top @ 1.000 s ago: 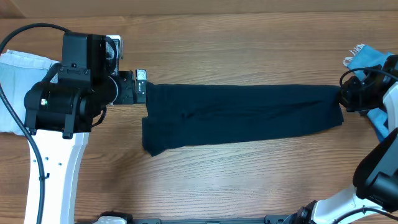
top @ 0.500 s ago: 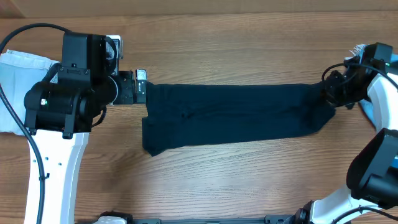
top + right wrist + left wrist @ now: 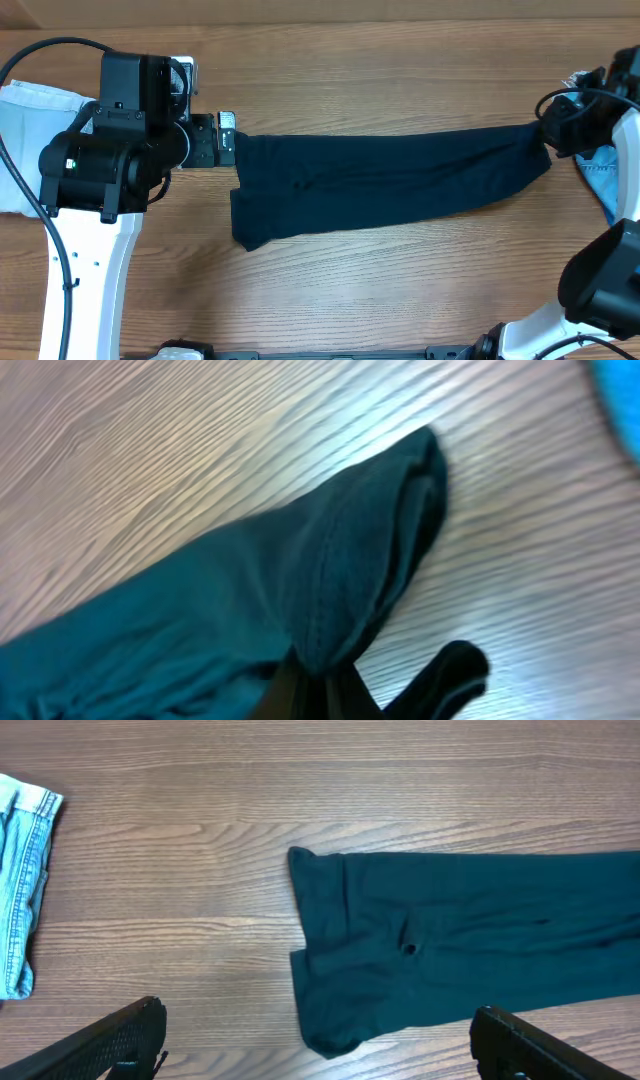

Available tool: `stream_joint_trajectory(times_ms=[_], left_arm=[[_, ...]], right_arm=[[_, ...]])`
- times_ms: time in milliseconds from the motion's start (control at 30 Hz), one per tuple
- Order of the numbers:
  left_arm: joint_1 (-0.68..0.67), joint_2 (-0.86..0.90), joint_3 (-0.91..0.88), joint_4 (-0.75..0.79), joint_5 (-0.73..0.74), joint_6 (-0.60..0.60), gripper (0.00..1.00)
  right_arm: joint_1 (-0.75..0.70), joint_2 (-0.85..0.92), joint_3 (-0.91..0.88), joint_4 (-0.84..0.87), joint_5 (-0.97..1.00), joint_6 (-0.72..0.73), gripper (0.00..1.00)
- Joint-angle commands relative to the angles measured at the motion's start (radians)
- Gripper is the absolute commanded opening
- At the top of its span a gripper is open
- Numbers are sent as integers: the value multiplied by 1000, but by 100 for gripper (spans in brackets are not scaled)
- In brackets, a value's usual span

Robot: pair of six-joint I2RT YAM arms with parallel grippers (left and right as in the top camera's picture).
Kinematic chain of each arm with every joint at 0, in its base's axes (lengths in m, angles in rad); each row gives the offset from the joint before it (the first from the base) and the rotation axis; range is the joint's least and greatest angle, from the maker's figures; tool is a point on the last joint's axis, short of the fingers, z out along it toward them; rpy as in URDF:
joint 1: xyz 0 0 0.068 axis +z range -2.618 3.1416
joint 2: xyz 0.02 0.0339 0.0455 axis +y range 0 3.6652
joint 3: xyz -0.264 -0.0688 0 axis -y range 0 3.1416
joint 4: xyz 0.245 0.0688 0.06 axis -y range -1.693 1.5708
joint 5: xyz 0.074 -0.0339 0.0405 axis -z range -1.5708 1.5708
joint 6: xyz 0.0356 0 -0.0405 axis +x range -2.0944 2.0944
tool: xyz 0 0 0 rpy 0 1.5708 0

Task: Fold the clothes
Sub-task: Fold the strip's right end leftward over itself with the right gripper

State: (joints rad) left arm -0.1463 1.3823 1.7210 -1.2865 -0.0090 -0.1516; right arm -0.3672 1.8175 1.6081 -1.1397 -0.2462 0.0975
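Nearest the robot's side, a strip of bare wooden table (image 3: 400, 300) is seen, crossed by the white links of both arms. Just beyond it, the navy garment (image 3: 390, 185) is laid out flat as one long band running from left to right across the middle of the table. Its left end is doubled, with the under layer offset toward the near edge. The left gripper (image 3: 222, 142) is held just beside the far left corner of the garment. Its fingers (image 3: 110, 1040) are spread wide in the lower corners of the left wrist view, with nothing held between them. To the left of that arm, well apart from the navy fabric, the pale blue denim piece (image 3: 25, 880) is laid on the wood, partly hidden from above by the arm. At the right, the garment's far end is gathered to a point and drawn slightly toward the far side. It is clamped in the closed right gripper (image 3: 315, 690), whose jaws are pressed together on the bunched cloth. Beside and beyond that gripper, at the table's right edge, the brighter blue piece (image 3: 600, 170) is partly shown.
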Motion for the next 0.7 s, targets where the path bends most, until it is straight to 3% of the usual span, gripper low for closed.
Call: stream_joint_trajectory(times_ms=[0,433,667], left_arm=[[2,3,2,4,-9,-13,100],[2,3,2,4,-9,-13,100],[2,3,2,4,-9,-13,100]], right_arm=[[87,-36,30,0,-24,-24,4],[479,-36,29,-71,23,37,4],[610,-35,28,-70,45,108,4]])
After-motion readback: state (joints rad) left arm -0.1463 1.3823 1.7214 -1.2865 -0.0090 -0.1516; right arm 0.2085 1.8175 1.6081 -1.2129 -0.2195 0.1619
